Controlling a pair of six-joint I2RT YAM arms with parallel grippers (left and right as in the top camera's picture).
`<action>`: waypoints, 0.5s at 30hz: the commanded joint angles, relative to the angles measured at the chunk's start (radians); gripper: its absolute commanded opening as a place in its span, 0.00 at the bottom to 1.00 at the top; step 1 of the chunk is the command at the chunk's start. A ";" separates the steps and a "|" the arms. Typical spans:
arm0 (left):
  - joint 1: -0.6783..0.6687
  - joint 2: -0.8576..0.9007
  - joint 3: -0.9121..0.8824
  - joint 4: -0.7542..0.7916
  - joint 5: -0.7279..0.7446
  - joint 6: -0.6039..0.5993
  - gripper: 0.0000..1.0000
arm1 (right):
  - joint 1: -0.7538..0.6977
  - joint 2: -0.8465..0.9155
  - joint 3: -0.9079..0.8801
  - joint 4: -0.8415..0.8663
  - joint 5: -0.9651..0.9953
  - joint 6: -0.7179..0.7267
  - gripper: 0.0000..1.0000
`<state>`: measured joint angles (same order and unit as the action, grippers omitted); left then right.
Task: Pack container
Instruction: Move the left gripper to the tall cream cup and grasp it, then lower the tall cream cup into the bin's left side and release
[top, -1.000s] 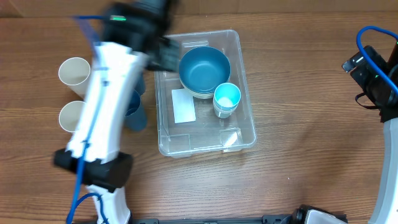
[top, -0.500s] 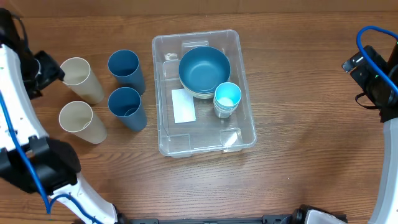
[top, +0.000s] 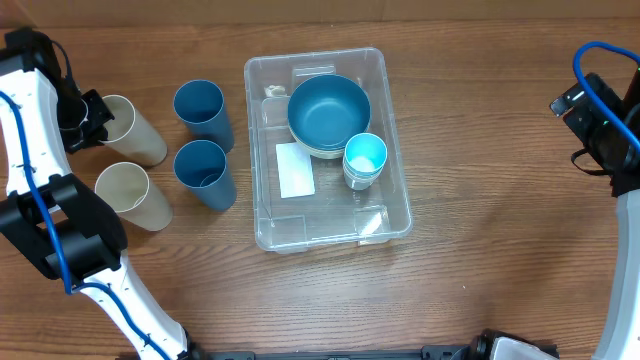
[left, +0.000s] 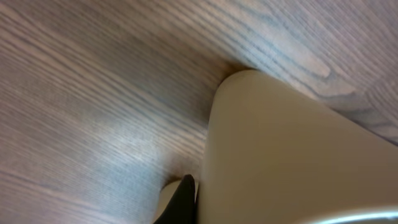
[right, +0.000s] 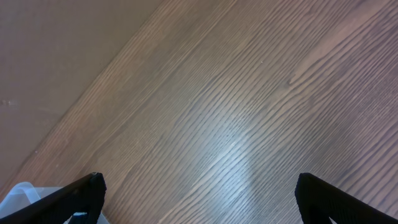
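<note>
Over at the far left, the upper cream cup (top: 128, 124) looks to be lined up by the left gripper (top: 90, 109) (shut, though whether it grips can't be told), so a firm grab and a carry to the container (top: 318, 216) mid-table are probably called for next.

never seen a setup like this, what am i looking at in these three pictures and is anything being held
Two robot arms work at a wooden table. The wide picture comes from a camera overhead; the other two come from a camera on each wrist. In the middle sits a clear container with a blue bowl and a small light-blue cup inside. Left of it stand two dark blue cups and two cream cups. The left gripper is at the far cream cup; it is shut, but whether it grips is unclear. The right gripper is open and holds nothing.
</note>
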<state>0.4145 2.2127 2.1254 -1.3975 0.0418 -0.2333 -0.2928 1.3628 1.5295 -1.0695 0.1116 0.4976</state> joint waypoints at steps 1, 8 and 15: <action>0.022 -0.070 0.174 -0.098 0.011 -0.004 0.04 | 0.000 -0.004 0.010 0.005 0.011 0.005 1.00; -0.201 -0.443 0.452 -0.279 0.109 0.022 0.04 | 0.000 -0.004 0.010 0.005 0.011 0.005 1.00; -0.732 -0.526 0.370 -0.292 0.006 0.013 0.04 | 0.000 -0.004 0.010 0.005 0.011 0.005 1.00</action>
<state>-0.1673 1.6337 2.5713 -1.6917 0.1135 -0.2058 -0.2928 1.3628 1.5295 -1.0691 0.1120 0.4976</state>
